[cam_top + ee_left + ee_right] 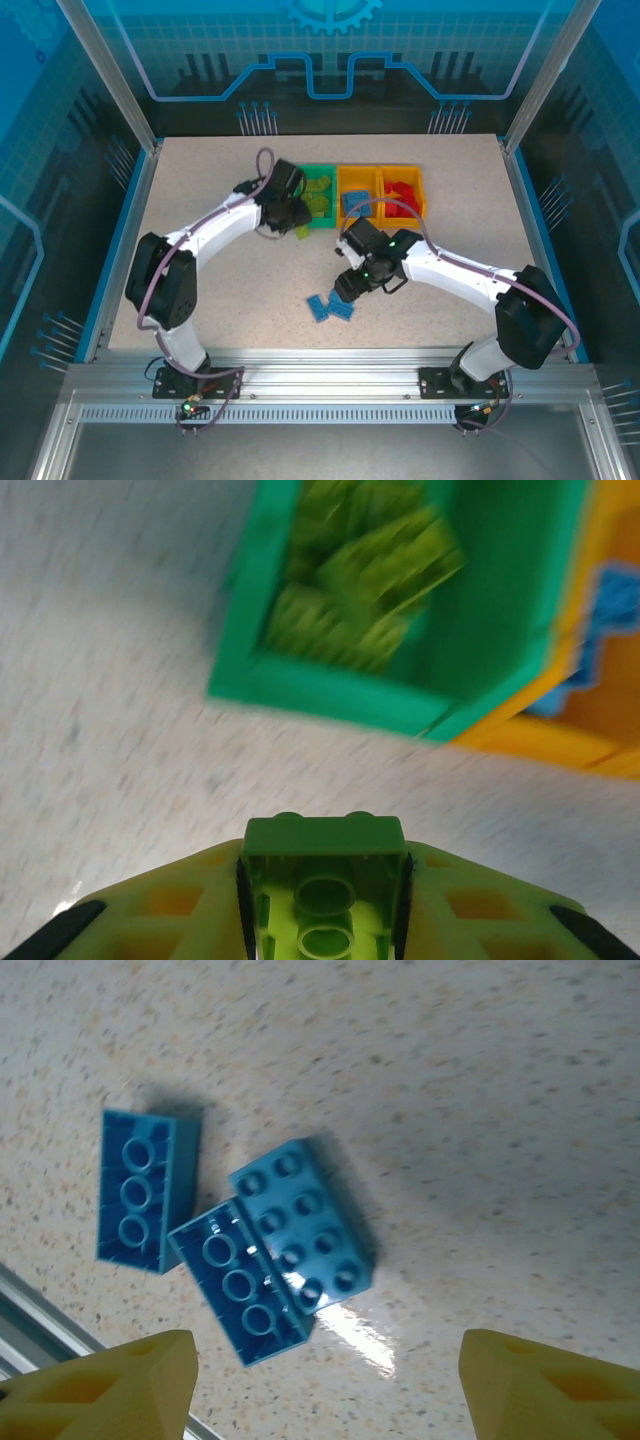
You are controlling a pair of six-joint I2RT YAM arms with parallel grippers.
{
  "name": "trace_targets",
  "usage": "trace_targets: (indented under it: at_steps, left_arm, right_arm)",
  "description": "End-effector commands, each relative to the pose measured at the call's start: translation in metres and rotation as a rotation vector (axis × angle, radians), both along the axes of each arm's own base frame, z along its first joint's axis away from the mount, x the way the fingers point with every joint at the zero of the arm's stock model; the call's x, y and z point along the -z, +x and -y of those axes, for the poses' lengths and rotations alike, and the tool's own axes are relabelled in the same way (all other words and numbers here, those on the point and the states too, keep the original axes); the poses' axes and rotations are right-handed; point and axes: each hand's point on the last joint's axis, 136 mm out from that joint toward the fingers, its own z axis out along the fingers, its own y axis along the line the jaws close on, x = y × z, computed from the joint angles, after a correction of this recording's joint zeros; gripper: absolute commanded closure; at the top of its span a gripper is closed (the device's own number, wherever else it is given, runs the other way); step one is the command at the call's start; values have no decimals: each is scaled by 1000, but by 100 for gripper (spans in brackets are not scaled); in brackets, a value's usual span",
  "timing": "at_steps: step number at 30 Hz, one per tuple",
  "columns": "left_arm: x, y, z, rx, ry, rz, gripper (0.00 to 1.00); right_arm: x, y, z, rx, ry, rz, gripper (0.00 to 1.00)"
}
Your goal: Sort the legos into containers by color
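3 loose blue legos [300, 1225] are lying close together on the speckled tabletop [500, 1080] near its front edge, right below the right tool [325, 1390], whose 2 yellow fingers [110, 1385] are standing wide apart with nothing between them. In the right wrist view, 2 of these bricks are showing their hollow undersides and 1 is sitting studs-up, overlapping the edge of an upturned neighbour; the other upturned brick is lying just beside the pair, apart from them. From above, the right tool [345, 290] is hovering over this cluster. The left tool [325, 925] is clamped on a lime green lego [325, 855], pinching its 2 sides with the hollow underside facing the wrist camera, just short of the near wall of the green container [330, 692]. That container is holding a heap of lime green bricks [360, 580]. The 3 containers are sitting joined in a row at the back of the tabletop: green on the left, then the middle container [357, 172], orange-yellow and carrying blue bricks [352, 200], then the right container [403, 170], orange-yellow and holding red bricks [403, 195].
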Motion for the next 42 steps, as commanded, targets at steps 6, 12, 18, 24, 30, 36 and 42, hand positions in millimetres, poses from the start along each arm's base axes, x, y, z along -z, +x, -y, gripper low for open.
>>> trace_targets:
  at_steps: [6,12,18,24,30,36,42]
  left_arm:
    - [-5,63,-5,96,127,13,63]
    - [3,93,3,107,128,0,62]
    - [9,107,8,98,118,-14,57]
    - [-2,102,11,108,104,-7,45]
    - [-22,88,6,105,90,32,35]
    - [-36,69,-4,85,73,67,34]
    - [-42,51,-19,57,60,86,33]
  right_arm:
    - [25,-26,-10,-29,-23,-40,28]
    - [42,-41,-16,-64,-73,-78,28]
    - [56,-47,-22,-85,-95,-109,28]
    - [66,-44,-27,-92,-121,-110,30]
    - [71,-40,-34,-118,-162,-106,33]
    - [72,-35,-33,-85,-188,-92,47]
    - [72,-30,-21,-72,-245,-76,66]
